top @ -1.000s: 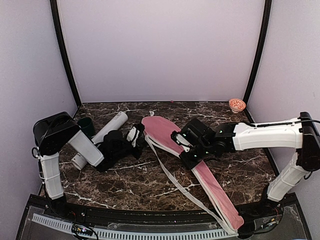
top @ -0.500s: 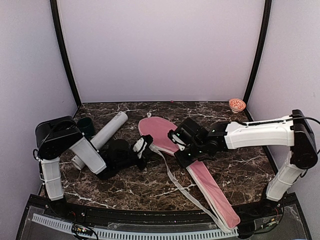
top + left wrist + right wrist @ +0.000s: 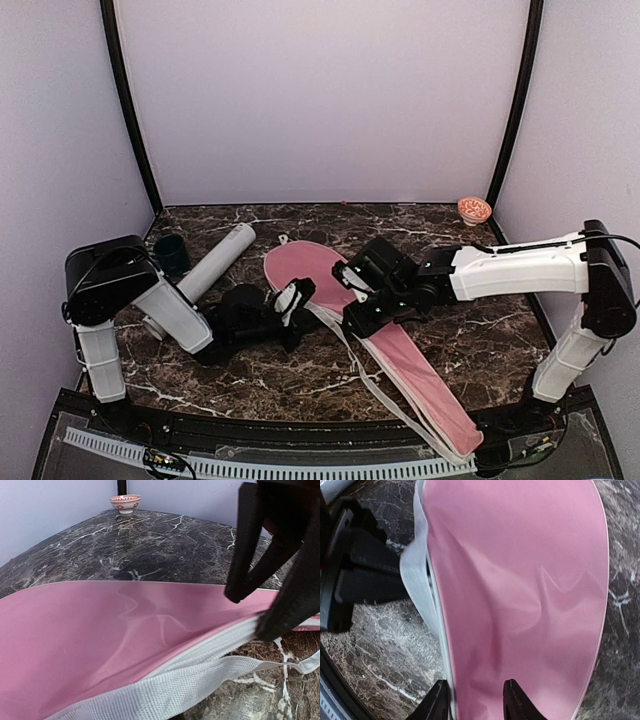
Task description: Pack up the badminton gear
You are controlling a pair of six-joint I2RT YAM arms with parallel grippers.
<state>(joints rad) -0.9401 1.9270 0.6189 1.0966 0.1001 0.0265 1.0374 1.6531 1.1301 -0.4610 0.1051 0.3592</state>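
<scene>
Soft, even overhead light; faint glare on the marble table (image 3: 300, 370); close pink cover (image 3: 75, 645) slightly blurred in wrist views.

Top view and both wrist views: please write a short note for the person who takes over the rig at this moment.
Left gripper: jaws astride the white edge of the cover; I cannot tell if it is clamped.
Right gripper: fingers apart over the cover's pink face; grip unclear.
The cover lies diagonally in the middle. The tube lies at back left, next to the cup. The bowl is in the back right corner.
Done: nothing can be confirmed. No rackets or shuttlecocks are in view; they may be inside the cover.
Left: the tube is not packed. Probably check the cover's contents.
</scene>
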